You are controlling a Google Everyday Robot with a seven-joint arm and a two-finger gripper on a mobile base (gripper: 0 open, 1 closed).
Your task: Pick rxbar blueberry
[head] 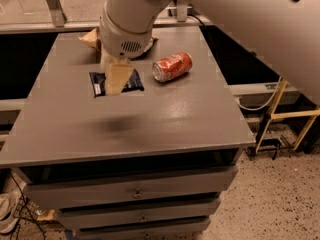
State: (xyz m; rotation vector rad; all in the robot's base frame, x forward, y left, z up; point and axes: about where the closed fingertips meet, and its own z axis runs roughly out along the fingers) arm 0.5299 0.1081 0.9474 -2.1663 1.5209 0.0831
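- Fronting the scene nearest the camera, a stack of grey drawers (135, 191) with small pulls sits under the grey table top (200, 114); speckled floor (270, 199) shows at the near right.
- A soft, dark shadow (120, 125) lies on the near-left part of the table top.
- Just beyond the shadow, left of centre, is the rxbar blueberry (98, 83), a dark navy wrapper with small white lettering at its left end, held with its long side running left to right.
- The gripper (117, 79), tan in colour, comes down from above across the middle of the bar and hides that part, so the wrapper shows on either side of it. It is clamped on the bar, and the bar is held up clear of the table.
- To the right of the bar and a little farther back, an orange-red soda can (172, 66) lies on its side, apart from the bar.
- At the far left edge, a tan chip bag (90, 38) peeks out from behind the round white wrist (125, 34).
- The thick white arm (225, 9) stretches away to the upper right.
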